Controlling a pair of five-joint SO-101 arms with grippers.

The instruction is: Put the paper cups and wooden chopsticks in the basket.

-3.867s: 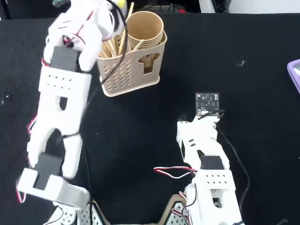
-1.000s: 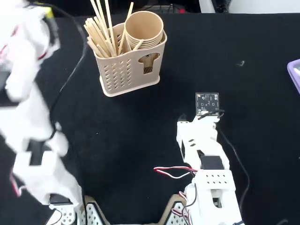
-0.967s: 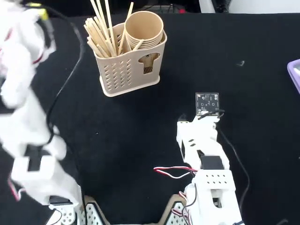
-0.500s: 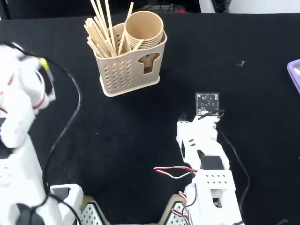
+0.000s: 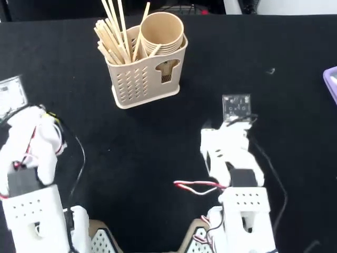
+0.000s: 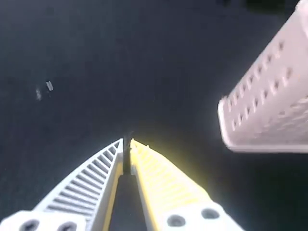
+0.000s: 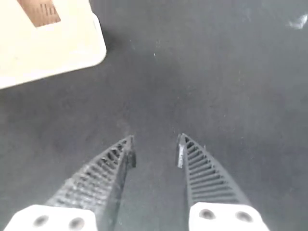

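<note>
Paper cups, tan, nested in one stack (image 5: 162,31): stored at the table's far side, final entry.

Left gripper, white and yellow ribbed fingers (image 6: 128,144): near left, tips pressed together, empty, over the black tabletop (image 5: 158,147).

Right gripper, black ribbed fingers (image 7: 155,144): near centre-right, jaws parted, gripping nothing.

Beige perforated plastic basket (image 5: 142,79): far side, upright. Cups occupy its right side, and pale wooden chopsticks (image 5: 113,31) stand in its left.
</note>
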